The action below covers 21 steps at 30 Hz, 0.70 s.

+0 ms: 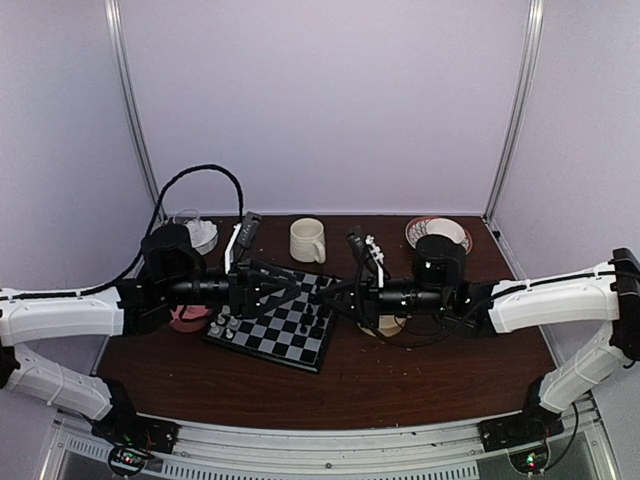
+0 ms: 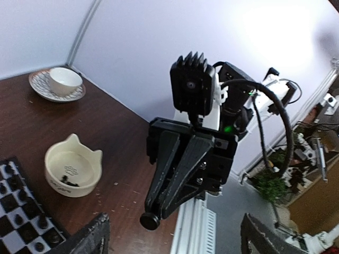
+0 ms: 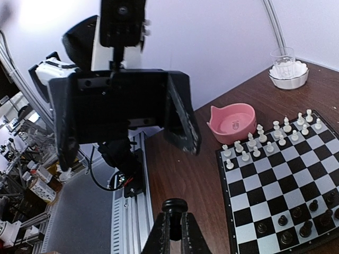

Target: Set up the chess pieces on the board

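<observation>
**Right gripper (image 3: pixel 174 218) pinches a black piece (image 3: pixel 175 205) over the board (image 3: pixel 275 180); left gripper (image 3: pixel 130 153) spread wide**

The dark wooden table (image 1: pixel 440 385) lies under both arms, which meet tip to tip above its middle. The board sits directly beneath the two tools. From my right wrist camera it spreads out below and to the right of my right fingers.

Past the tools, toward the back wall, a cream mug (image 1: pixel 307 240) stands upright just beyond the board's far edge. On the left gripper's side, a pink bowl (image 3: pixel 233 123) sits just off the board's edge. A glass dish (image 3: pixel 288 75) of white lumps sits farther back from it. On the right gripper's side, a cream bowl (image 2: pixel 71 169) with cat ears rests beside the board. A cup (image 2: pixel 64 79) on a patterned saucer (image 2: pixel 39 89) stands well behind that bowl.

The white pieces (image 3: pixel 261 133) stand in two rows along the board's edge nearest the pink bowl. The black pieces (image 3: pixel 283 220) are scattered on squares along the opposite edge, the one under my right tool.

The right gripper's fingers are pressed together on a single black piece, with its round head poking out at their tip. The left gripper faces it head-on with its jaws spread far apart, standing either side of that piece and clear of it.
</observation>
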Available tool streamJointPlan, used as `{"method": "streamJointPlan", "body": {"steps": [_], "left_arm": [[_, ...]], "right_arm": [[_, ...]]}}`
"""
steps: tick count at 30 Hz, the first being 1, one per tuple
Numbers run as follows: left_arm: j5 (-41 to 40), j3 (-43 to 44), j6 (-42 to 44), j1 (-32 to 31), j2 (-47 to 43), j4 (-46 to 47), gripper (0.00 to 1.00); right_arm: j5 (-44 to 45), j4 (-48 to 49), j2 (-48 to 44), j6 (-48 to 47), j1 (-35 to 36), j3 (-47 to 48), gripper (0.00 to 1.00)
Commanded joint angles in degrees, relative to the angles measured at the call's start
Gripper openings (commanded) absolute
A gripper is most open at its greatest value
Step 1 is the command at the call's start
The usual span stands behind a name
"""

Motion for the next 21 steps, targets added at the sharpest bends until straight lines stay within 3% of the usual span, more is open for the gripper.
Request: {"method": "streamJointPlan", "body": {"steps": [1, 8, 14, 21], "left_arm": [[-17.7, -1.5, 8.3, -0.1, -6.9, -10.4, 0.87], [-49.0, -2.0, 9.7, 0.3, -12.2, -24.1, 0.87], [-59.5, -5.6, 9.2, 0.5, -15.7, -22.7, 0.87], [-69.1, -8.9, 9.0, 0.4, -18.2, -20.7, 0.86]], "right_arm": [[4.9, -20.2, -0.6, -10.0, 0.3, 8.3, 0.02], [14.0, -48.7, 8.1, -18.3, 1.4, 25.0, 0.02], [22.2, -67.5, 20.0, -20.9, 4.6, 41.3, 0.02], [28.8, -80.9, 33.2, -22.0, 7.3, 55.9, 0.01]]}}
